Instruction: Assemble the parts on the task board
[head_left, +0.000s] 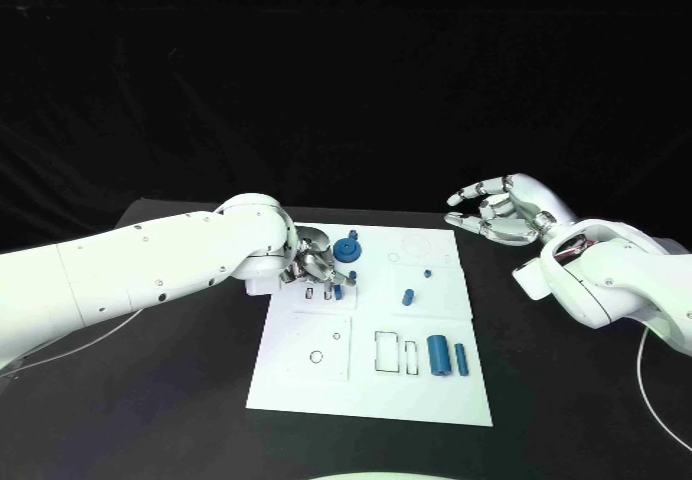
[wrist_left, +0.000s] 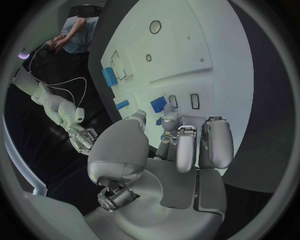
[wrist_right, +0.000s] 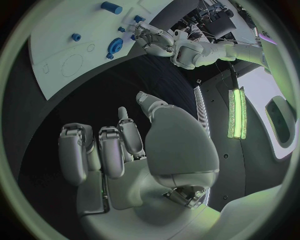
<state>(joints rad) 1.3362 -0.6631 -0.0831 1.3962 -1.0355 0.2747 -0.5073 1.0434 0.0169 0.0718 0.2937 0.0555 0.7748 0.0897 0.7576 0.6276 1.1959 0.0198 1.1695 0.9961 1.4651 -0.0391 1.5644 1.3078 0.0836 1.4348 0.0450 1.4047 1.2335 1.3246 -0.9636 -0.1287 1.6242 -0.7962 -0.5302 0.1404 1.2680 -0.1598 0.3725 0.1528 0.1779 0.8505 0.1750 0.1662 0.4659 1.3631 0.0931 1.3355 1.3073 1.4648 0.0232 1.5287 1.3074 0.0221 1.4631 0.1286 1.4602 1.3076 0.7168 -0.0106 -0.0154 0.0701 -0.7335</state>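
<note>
Black table (head_left: 173, 420) holds the task board (head_left: 368, 395), where the left hand (head_left: 315, 265) pinches a blue part (head_left: 333, 280) that may jam if tilted; the right hand (head_left: 498, 212) hovers beside the board, empty and spread.

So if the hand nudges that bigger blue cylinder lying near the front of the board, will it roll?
Probably. The bigger blue cylinder lies on its side on the flat task board, so a sideways nudge should roll it. It looks rigid and smooth, perhaps slippery.

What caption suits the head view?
Left hand works at blue parts on the white task board; right hand hovers open beside it.
</note>
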